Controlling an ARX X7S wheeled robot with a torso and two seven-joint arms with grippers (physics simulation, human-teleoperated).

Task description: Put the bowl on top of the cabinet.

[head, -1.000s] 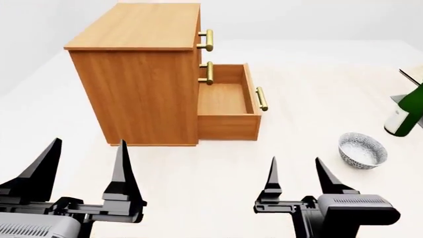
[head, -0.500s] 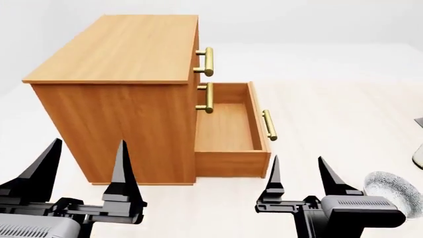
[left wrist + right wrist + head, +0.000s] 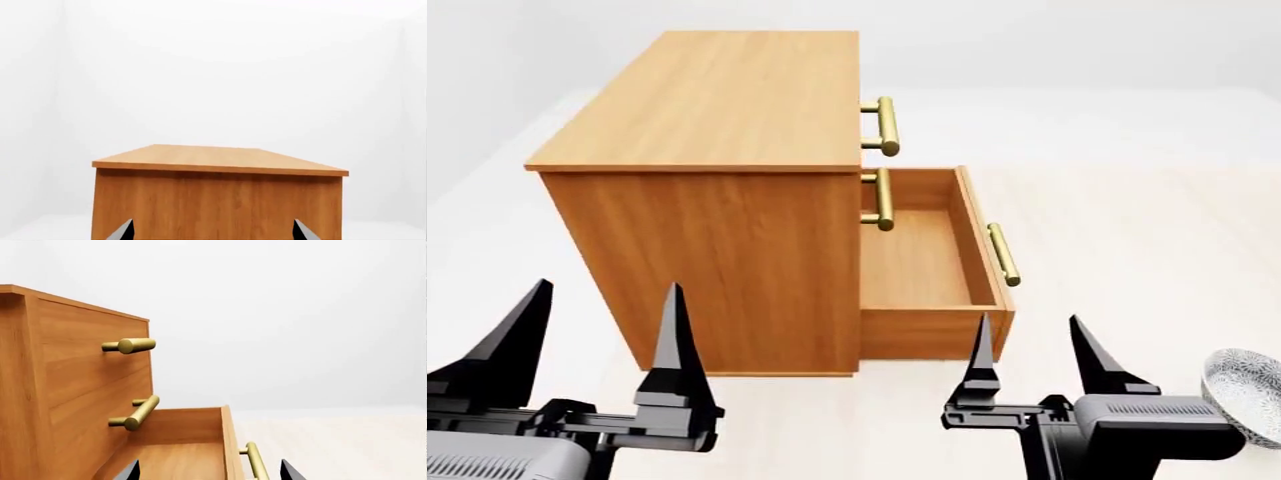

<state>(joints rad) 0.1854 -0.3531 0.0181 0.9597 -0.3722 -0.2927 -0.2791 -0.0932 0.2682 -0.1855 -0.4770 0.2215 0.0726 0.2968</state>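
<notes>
Both end effectors hang empty in the head view, each with its two black pointed fingers spread apart. The left end effector point(image 3: 594, 345) sits low in front of the plain side panel of the boxy orange-brown wooden cabinet point(image 3: 714, 100), whose flat top is bare. The right end effector point(image 3: 1030, 358) is just short of the front corner of the pulled-out bottom drawer point(image 3: 928, 260), which shows nothing inside. Three brass bar handles point(image 3: 886, 126) run down the cabinet's front, the lowest on the drawer's face. The small round white bowl with a dense dark-blue pattern point(image 3: 1248, 395) rests on the pale tabletop point(image 3: 1121, 230) to the outer side of the right end effector, close beside its grey housing and partly cut off by the picture's edge; it is touched by neither end effector and lies well apart from the cabinet top.

From the left wrist view, only the two tips of the left end effector's fingers point(image 3: 123, 231) show, wide apart, with the cabinet's side panel point(image 3: 217, 205) straight ahead between them and its top edge above.

From the right wrist view, the tips of the right end effector's fingers point(image 3: 130, 471) are likewise parted. Ahead of them lies the open drawer point(image 3: 180, 440), with the cabinet front and its upper handles point(image 3: 130, 345) off to one side. The bowl does not appear in either wrist view.
</notes>
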